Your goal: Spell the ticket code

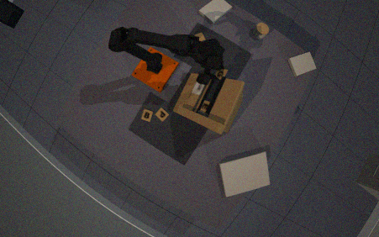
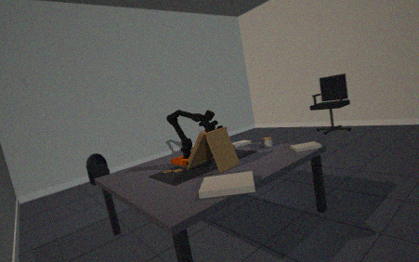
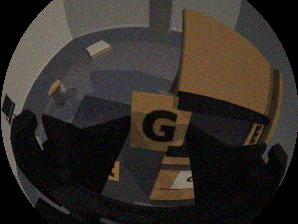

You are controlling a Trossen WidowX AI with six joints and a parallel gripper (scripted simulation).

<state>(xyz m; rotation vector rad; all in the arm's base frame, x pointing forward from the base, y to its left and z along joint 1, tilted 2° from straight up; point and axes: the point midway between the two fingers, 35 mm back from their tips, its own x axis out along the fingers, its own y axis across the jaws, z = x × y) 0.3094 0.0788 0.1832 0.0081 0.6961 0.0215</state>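
My gripper (image 1: 216, 74) (image 3: 158, 124) is shut on the G tile (image 1: 221, 74) (image 3: 160, 122), held upright to the wrist camera near the rail's end. The tan board (image 1: 231, 98) (image 2: 223, 149) (image 3: 222, 60) leans tent-like, with the dark rail (image 1: 216, 90) (image 3: 220, 113) along it. One tile, seemingly E (image 1: 205, 106) (image 3: 255, 134), sits toward the rail's far end. The white ticket (image 1: 197, 87) (image 3: 181, 180) is partly hidden; its code is unreadable. A B tile (image 1: 147, 115) and one like P (image 1: 161, 113) lie on the mat. Another tile (image 1: 200, 37) (image 3: 115, 171) lies beyond the arm.
The dark mat (image 1: 176, 147) lies under the board. The orange base plate (image 1: 164, 77) (image 2: 179, 161) is beside it. A large white box (image 1: 244, 173) (image 2: 228, 183), two smaller white boxes (image 1: 215, 10) (image 1: 302, 64) and a tan-topped cup (image 1: 262, 29) (image 2: 267, 142) (image 3: 57, 92) stand around.
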